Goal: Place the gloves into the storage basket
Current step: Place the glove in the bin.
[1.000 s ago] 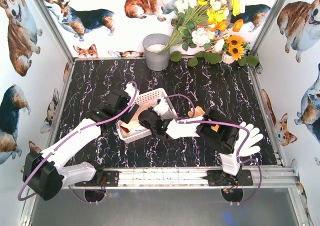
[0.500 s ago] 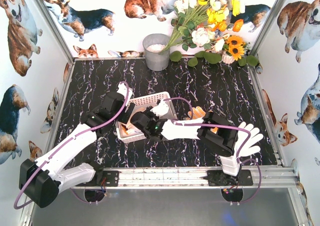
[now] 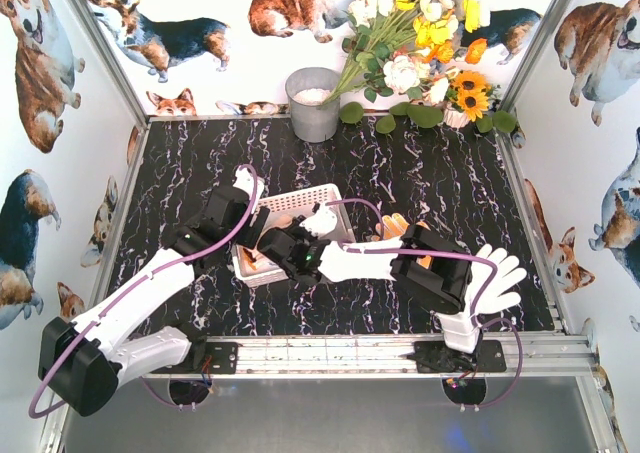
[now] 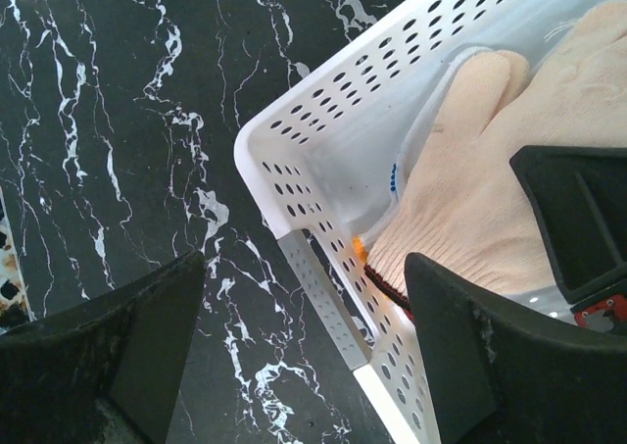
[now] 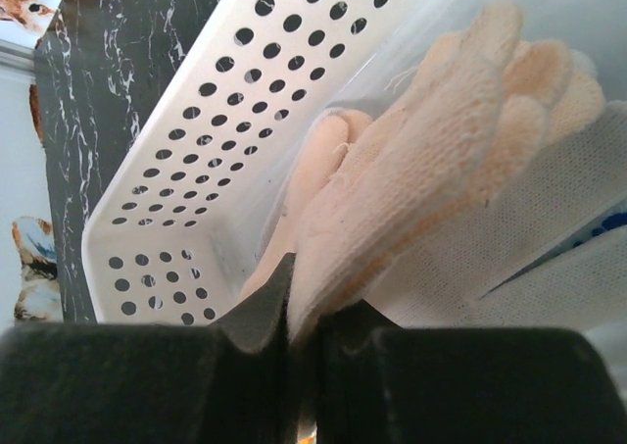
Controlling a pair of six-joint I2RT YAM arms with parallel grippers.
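1. white perforated plastic basket [image 3: 305, 195] sits at an angle in the middle of the black marble-patterned tabletop [image 3: 450, 173], with both robot arms meeting over it.
2. the right gripper [image 5: 291, 277] has its two black fingers pressed together on a fold of a cream knit glove [image 5: 431, 140]. the glove is inside the basket walls, its fingertips near the lattice side, lying over other pale knit fabric.
3. the left gripper [image 4: 304, 287] stands spread wide, astride one corner of the basket. one finger is outside above the tabletop, the other above the inside. it pinches nothing, and it cannot be told whether it touches the rim.
4. outside the basket, a white knit glove [image 3: 495, 278] lies flat with fingers fanned at the table's near right edge, beside the right arm's base. a yellow-orange glove [image 3: 395, 223] shows from behind the right arm, near the basket's right side.
5. at the far wall, a grey metal bucket [image 3: 313, 103] stands beside a bunch of yellow and white flowers [image 3: 420, 33], well apart from the basket.
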